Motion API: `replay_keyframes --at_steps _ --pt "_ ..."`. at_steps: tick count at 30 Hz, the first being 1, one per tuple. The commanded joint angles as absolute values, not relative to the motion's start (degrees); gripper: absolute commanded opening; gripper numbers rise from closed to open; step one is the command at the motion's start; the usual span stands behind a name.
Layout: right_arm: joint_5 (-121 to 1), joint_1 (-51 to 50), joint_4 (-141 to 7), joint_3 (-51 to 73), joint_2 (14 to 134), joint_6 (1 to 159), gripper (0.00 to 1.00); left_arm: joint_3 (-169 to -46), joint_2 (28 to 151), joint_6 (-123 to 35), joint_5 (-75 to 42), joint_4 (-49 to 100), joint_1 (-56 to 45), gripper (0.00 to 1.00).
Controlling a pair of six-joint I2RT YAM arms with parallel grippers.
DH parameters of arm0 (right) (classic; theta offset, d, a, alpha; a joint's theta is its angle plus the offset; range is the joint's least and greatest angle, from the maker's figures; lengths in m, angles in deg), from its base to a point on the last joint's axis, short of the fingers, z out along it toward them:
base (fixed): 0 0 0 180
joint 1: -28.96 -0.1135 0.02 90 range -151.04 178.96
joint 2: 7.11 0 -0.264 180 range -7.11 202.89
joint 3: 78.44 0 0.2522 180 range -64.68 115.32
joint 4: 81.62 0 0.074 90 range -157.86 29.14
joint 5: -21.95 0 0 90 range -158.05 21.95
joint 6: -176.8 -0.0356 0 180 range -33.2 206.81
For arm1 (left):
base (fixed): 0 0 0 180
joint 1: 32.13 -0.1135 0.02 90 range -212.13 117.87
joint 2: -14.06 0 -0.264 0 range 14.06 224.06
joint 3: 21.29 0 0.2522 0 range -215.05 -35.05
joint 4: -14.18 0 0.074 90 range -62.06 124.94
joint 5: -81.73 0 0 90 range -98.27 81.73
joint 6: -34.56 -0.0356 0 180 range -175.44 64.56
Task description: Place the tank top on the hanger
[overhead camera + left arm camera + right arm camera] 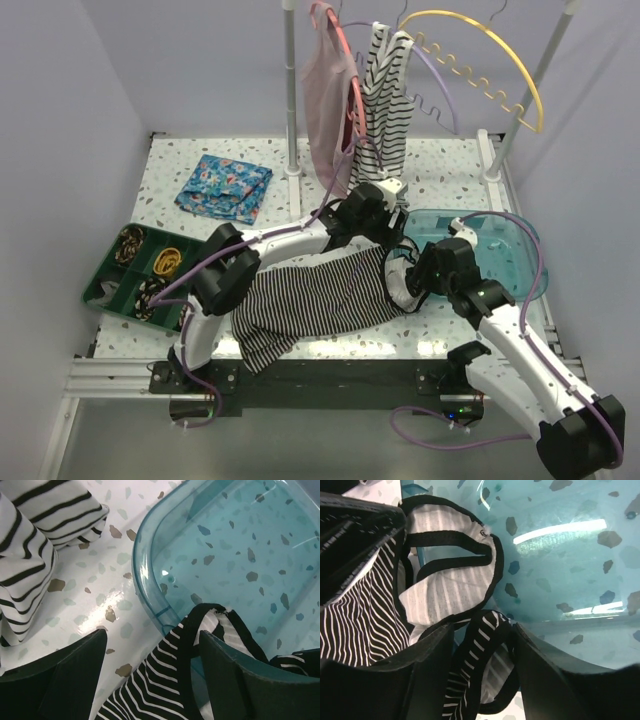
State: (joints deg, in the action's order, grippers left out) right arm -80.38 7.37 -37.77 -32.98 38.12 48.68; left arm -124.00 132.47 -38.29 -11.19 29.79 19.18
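— So where's the tank top (320,300) lying?

— Flat on the table (450,165) between the two arms, with the strap end draped over the rim of the teal tub (510,250). The yellow hanger (467,72) is up on the rail at the back, well apart from it.

— How do you reckon it will handle?

— Soft and light, I'd guess, with no stiffness at all. Lift it by one spot and the rest will sag and swing. The dark-trimmed straps (200,612) look like the places to take, one per arm, so the neck can be spread over the hanger.

— And the grippers?

— The left gripper (152,645) has its fingers well apart. A strap and a strip of striped cloth lie between them, close against the right-hand finger, but nothing is pinched.

— The right one?

— The right gripper (482,635) is set narrower, with a loop of strap filling most of the gap. Whether the fingers are pressing on it or only standing around it, I can't tell from here.
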Motion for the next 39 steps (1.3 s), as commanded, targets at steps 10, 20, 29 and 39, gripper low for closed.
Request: replay_keyframes --at_steps 10,20,29,39 --pt "-78.86 7.86 -41.14 -33.13 37.54 47.78 0.34 -123.39 132.1 -37.33 -13.9 29.71 19.9 0.72" --pt "-78.59 7.77 -41.14 -32.43 37.89 47.87 0.3 -123.47 133.07 -37.33 -14.25 29.79 19.9 0.64" --pt "-78.68 7.86 -40.26 -31.81 36.57 47.87 0.29 -123.12 134.03 -36.72 -14.42 29.7 20.07 0.41" --pt "-77.72 7.86 -39.2 -28.65 36.48 48.48 0.13 -121.54 131.14 -35.23 -6.55 30.67 20.34 0.0"
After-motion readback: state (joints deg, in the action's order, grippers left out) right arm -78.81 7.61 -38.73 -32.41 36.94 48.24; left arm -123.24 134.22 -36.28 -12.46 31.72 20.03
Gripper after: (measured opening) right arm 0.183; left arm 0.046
